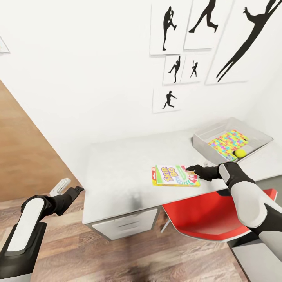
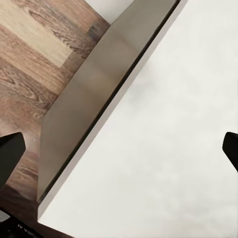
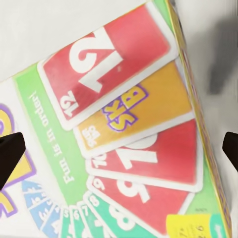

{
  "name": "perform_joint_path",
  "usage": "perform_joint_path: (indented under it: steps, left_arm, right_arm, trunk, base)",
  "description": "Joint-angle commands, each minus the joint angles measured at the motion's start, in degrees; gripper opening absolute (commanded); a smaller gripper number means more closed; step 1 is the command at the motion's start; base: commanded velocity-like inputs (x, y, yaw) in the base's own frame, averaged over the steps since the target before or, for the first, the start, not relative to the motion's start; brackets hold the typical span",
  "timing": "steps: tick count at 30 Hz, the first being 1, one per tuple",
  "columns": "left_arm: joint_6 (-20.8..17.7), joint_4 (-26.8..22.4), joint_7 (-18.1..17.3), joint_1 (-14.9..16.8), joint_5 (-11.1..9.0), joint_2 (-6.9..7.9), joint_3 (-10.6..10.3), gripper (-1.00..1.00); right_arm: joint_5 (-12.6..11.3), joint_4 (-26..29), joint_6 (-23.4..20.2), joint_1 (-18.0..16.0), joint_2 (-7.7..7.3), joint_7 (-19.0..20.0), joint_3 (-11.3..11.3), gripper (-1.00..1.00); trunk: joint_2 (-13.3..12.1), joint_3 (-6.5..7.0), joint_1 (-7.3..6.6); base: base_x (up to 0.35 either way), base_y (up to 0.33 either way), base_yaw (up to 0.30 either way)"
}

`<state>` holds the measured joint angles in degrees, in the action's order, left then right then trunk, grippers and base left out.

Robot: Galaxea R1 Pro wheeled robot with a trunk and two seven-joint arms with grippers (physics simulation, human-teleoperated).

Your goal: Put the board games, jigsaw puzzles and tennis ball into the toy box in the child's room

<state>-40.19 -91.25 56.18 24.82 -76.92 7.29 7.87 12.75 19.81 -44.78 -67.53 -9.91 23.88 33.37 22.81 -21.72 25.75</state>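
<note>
One board game, the SKIP-BO box (image 1: pixel 175 176), lies flat near the front edge of the table (image 1: pixel 117 172). My right gripper (image 1: pixel 190 169) hovers open over the box's right end. In the right wrist view the printed box (image 3: pixel 124 124) lies close beneath, with the gripper (image 3: pixel 119 153) spread wide over it. The toy box (image 1: pixel 207 135) stands at the table's far right, holding a jigsaw puzzle (image 1: pixel 227 141) and the tennis ball (image 1: pixel 239 153). My left gripper (image 1: pixel 72 188) is open and empty by the table's left corner, above the floor.
A red chair (image 1: pixel 207 213) is tucked under the table below my right arm. White drawers (image 1: pixel 125 225) sit under the table's front. The left wrist view looks down on the table's edge (image 2: pixel 89 99) and wood floor (image 2: pixel 34 44). Silhouette pictures (image 1: pixel 184 47) hang behind.
</note>
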Motion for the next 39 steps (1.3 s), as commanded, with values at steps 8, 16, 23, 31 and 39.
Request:
perform_joint_path:
  steps: [8,16,23,31,39]
  left_arm:
    - [-0.2,-0.1,0.5,0.1,-0.4,0.01,0.0,1.0]
    - [-0.2,-0.1,0.4,0.1,-0.4,0.01,0.1,1.0]
    - [-0.2,-0.1,0.4,0.1,-0.4,0.07,0.1,1.0]
    - [-0.2,-0.1,0.4,0.1,-0.4,0.08,0.1,1.0]
    - [-0.2,-0.1,0.5,0.1,-0.4,0.09,0.1,1.0]
  right_arm:
    - [0.6,0.1,-0.3,-0.1,0.06,0.5,0.4,1.0]
    - [0.6,0.1,-0.5,-0.1,0.07,0.6,0.4,1.0]
    - [0.6,0.1,-0.8,-0.1,0.07,0.6,0.4,1.0]
    - [0.6,0.1,-0.9,-0.1,0.07,0.7,0.4,1.0]
    - [0.6,0.1,-0.9,-0.1,0.01,0.7,0.4,1.0]
  trunk:
    - [0.1,-0.47,0.03]
    - [0.1,-0.58,0.03]
    - [0.1,-0.61,0.03]
    - [0.1,-0.62,0.03]
    - [0.1,-0.62,0.03]
  base:
    - [0.0,0.0,0.0]
    - [0.0,0.0,0.04]
    - [0.0,0.0,0.19]
    - [0.0,0.0,0.252]
    - [0.0,0.0,0.1]
